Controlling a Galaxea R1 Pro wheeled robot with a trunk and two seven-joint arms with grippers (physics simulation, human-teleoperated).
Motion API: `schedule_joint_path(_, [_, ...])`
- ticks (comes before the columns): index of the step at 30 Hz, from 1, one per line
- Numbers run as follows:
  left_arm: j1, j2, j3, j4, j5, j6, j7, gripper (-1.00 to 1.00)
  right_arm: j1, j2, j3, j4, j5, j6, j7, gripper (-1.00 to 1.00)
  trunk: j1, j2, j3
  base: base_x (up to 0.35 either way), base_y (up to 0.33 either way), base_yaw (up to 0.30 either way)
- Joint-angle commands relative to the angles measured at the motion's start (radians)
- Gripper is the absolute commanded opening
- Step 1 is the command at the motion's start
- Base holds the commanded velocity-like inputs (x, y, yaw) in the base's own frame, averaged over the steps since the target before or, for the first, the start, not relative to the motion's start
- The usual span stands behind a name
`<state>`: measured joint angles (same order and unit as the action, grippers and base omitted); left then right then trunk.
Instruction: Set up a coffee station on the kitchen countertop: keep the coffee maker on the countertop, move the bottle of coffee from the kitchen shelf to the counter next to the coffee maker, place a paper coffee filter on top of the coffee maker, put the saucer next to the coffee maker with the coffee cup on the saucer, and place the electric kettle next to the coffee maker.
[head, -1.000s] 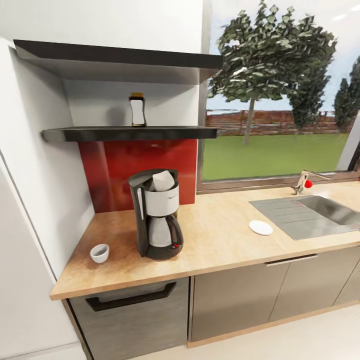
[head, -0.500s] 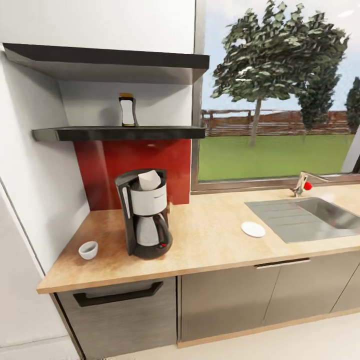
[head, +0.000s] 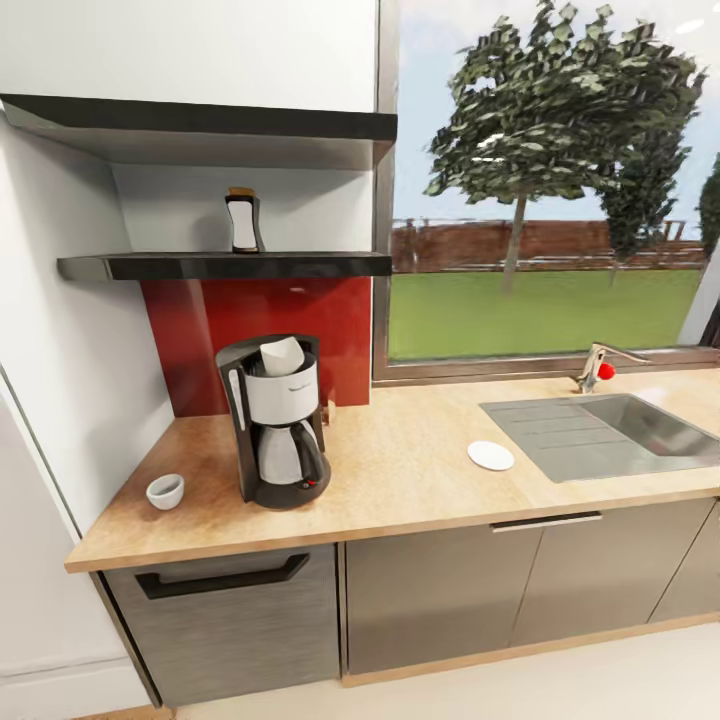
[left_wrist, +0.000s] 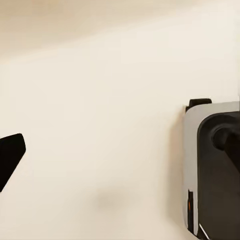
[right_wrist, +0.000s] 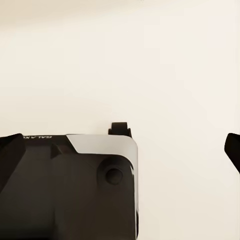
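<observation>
Saucer (head: 490, 456) lies between coffee maker (head: 274, 421) and sink (head: 610, 433).

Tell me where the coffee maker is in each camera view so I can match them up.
Head view: coffee maker on the countertop, left of centre, below the shelf.
Left wrist view: pale floor and robot base.
Right wrist view: pale floor and robot base.
Shared landmark: pale floor, along the head view's bottom edge.

Matt wood countertop (head: 420, 470), glossy red backsplash (head: 270, 320), brushed-metal sink (head: 600, 435)
</observation>
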<state>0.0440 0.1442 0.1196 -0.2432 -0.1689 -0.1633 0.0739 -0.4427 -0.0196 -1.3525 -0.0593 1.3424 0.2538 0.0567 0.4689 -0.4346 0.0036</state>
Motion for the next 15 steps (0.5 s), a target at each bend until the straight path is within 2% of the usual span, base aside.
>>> schedule_joint_path(1, [0.001,0.000,0.007,-0.026,-0.011,-0.002,0.001,1.00,0.000,0.000,-0.007,-0.002,0.010,0.003,0.005,1.00,0.000,0.000,0.000,-0.007,-0.007,0.000])
schedule_joint_path(6, [0.001,0.001,0.012,-0.128,-0.009,-0.013,0.001,1.00,-0.001,0.000,-0.008,-0.002,0.009,0.001,0.004,1.00,0.000,0.000,0.000,-0.003,-0.003,0.000])
schedule_joint_path(8, [0.001,0.001,0.014,-0.161,-0.002,-0.059,0.001,1.00,-0.001,0.000,-0.008,-0.002,0.009,0.002,0.004,1.00,0.000,0.000,0.000,0.000,0.000,0.000])
schedule_joint_path(11, [0.002,0.001,0.015,-0.182,0.044,-0.160,0.000,1.00,-0.001,0.000,-0.009,-0.002,0.009,0.002,0.004,1.00,0.000,0.000,0.000,0.000,0.000,0.000])
schedule_joint_path(15, [0.001,-0.001,0.012,-0.196,0.069,-0.192,-0.002,1.00,-0.001,0.000,-0.010,-0.002,0.009,0.002,0.005,1.00,0.000,0.000,0.000,0.000,0.000,0.000])
